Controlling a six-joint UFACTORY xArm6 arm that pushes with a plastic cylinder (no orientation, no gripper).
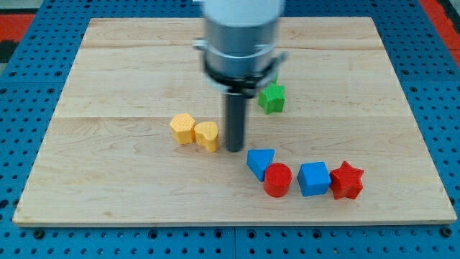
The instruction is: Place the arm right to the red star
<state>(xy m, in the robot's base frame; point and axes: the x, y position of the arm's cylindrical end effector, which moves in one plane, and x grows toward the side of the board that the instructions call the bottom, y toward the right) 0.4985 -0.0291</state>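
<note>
The red star point(347, 180) lies near the view's bottom right, touching the right side of a blue cube point(313, 178). My tip point(234, 148) rests on the board well to the left of the star, just right of a yellow heart-shaped block point(207, 135) and up-left of a blue triangle block point(259, 162). The rod rises from the tip into the arm's grey body at the view's top.
A red cylinder point(277, 180) sits between the blue triangle and the blue cube. A yellow block point(183, 128) touches the heart's left side. A green star point(272, 98) lies right of the rod, with another green block behind it mostly hidden by the arm. The wooden board point(108, 79) sits on a blue perforated surface.
</note>
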